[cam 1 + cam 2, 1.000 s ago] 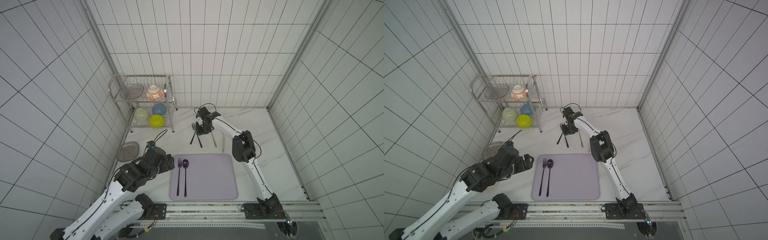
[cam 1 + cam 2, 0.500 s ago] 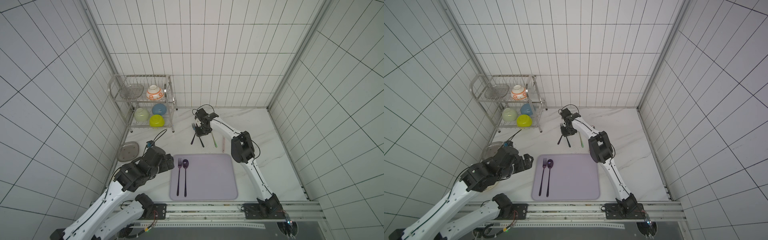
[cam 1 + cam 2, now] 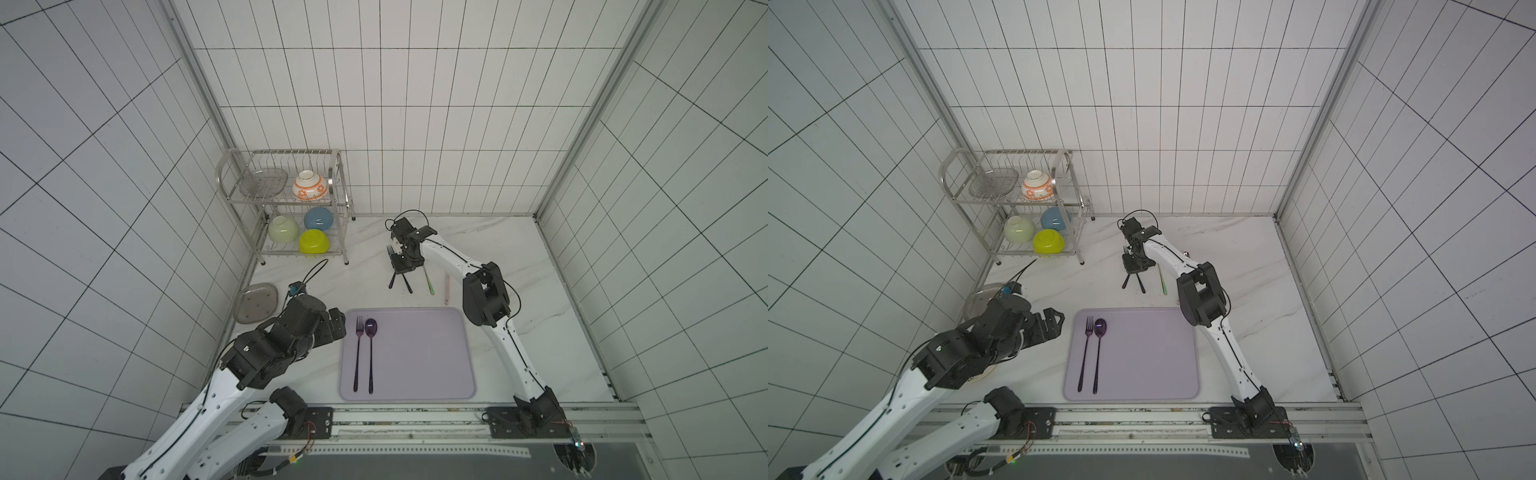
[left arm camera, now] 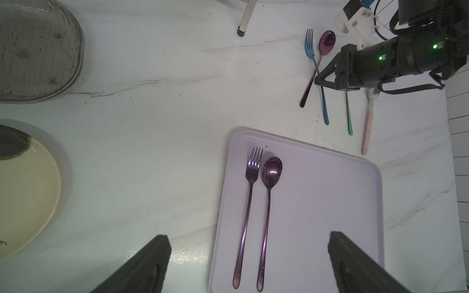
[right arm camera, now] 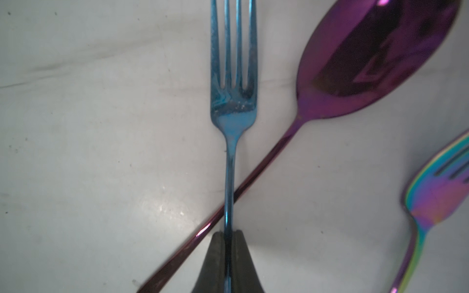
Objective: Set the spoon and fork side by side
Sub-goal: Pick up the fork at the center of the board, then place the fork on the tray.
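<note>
Jaws of the right gripper pinch the blue fork by its handle where it crosses a purple spoon, far across the marble table. At left, the left gripper hangs wide open beside the lilac tray, where a purple fork and second spoon lie side by side.

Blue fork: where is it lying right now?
In the left wrist view the blue fork lies on the counter beyond the tray, crossing over the loose purple spoon; the right hand is shut on its handle.
</note>
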`<state>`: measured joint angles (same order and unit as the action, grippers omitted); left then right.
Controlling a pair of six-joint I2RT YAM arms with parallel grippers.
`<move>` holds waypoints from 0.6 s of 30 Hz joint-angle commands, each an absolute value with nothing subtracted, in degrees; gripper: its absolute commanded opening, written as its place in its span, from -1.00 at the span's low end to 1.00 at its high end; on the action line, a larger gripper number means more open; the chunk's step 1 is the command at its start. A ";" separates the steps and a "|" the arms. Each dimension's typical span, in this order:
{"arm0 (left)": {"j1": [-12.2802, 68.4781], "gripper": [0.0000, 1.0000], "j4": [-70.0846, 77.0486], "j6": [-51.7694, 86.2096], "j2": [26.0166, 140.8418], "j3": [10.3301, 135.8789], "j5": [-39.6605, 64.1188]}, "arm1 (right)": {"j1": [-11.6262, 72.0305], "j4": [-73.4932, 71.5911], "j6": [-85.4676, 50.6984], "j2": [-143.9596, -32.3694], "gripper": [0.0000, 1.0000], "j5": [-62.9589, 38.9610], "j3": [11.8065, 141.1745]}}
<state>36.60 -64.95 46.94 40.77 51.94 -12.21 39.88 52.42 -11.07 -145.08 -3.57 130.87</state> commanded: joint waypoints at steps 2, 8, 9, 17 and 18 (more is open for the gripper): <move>36.28 0.97 -64.96 46.45 39.62 51.88 -13.30 | 40.34 61.11 -7.97 -142.12 -1.00 1.32 130.89; 36.30 0.97 -65.17 46.59 38.28 52.19 -13.71 | 39.95 68.30 -4.42 -137.63 -1.00 2.74 131.07; 36.30 0.97 -65.25 46.58 38.06 52.07 -13.84 | 39.99 68.85 -4.32 -136.57 -1.00 3.18 130.15; 36.30 0.97 -66.54 46.24 36.66 52.12 -15.04 | 41.04 67.19 -13.49 -121.85 -1.00 2.86 115.23; 36.30 0.97 -66.83 46.31 36.38 52.12 -15.22 | 41.67 66.12 -15.69 -119.29 -1.00 2.65 112.48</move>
